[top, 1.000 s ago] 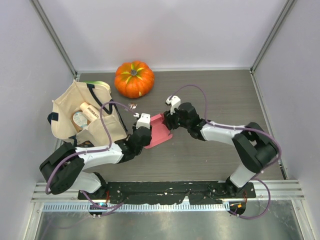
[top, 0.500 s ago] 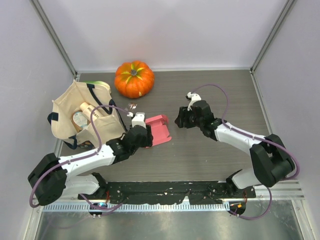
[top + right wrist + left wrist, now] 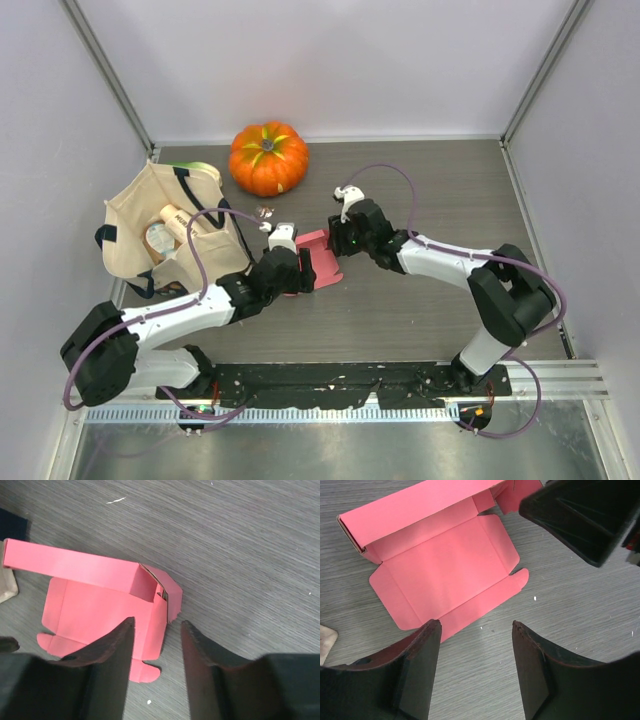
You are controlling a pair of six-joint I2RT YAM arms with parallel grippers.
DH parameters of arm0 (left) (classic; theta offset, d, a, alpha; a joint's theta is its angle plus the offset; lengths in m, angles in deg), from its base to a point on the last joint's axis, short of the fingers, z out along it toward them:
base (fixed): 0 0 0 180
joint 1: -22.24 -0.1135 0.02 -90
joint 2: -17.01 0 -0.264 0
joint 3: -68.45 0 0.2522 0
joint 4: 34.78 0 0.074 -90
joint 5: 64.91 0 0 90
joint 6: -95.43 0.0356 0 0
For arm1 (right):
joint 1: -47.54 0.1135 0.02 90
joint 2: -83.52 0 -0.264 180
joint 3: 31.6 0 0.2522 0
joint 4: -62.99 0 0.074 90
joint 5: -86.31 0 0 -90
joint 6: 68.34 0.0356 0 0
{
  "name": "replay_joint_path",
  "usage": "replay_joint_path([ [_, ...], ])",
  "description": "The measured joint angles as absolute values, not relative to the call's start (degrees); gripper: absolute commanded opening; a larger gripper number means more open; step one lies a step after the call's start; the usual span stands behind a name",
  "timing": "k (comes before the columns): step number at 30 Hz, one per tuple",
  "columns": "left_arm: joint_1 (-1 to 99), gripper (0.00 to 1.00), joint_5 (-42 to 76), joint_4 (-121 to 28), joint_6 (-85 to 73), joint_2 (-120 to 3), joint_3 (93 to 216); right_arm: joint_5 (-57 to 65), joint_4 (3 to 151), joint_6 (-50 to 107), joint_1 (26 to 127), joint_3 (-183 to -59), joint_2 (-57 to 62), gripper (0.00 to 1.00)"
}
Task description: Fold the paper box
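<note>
Back at paper box, right claw, box half covered overhead

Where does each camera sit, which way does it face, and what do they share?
Top: above and behind the bases, facing down on table, pumpkin, paper box; both arms show.
Left wrist: on left arm, facing down at the box's unfolded panels; own open jaws show.
Right wrist: on right arm, facing down at the box's raised wall; own open jaws show.
Shared: the box, in all three.

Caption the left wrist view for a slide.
Open left gripper at the near flap of a pink creased paper box, one long wall folded up, on a grey wood-grain table.
</note>
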State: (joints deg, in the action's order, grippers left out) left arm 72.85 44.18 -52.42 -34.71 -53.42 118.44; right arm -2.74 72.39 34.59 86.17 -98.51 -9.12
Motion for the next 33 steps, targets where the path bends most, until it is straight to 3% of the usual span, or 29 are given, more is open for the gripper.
replay_joint_path([
  [5, 72.69, 0.66, 42.93, -53.4, -33.37, -51.59, 118.55, -9.08, 72.63, 34.46, 88.22, -101.02, -11.4, 0.24],
  [16, 71.78, 0.71, 40.35, -53.31, -33.35, -47.63, 118.53, -12.62, 75.65, 36.44, 87.96, -104.89, -14.83, 0.02],
  [22, 71.34, 0.71, 41.86, -54.21, -32.85, -44.38, 118.64, -13.67, 79.03, 37.71, 87.96, -105.96, -14.59, 0.01],
  [33, 69.7, 0.66, 58.41, -48.07, -27.39, -45.23, 116.67, -12.22, 85.85, 38.35, 87.11, -105.46, -8.18, 0.01],
])
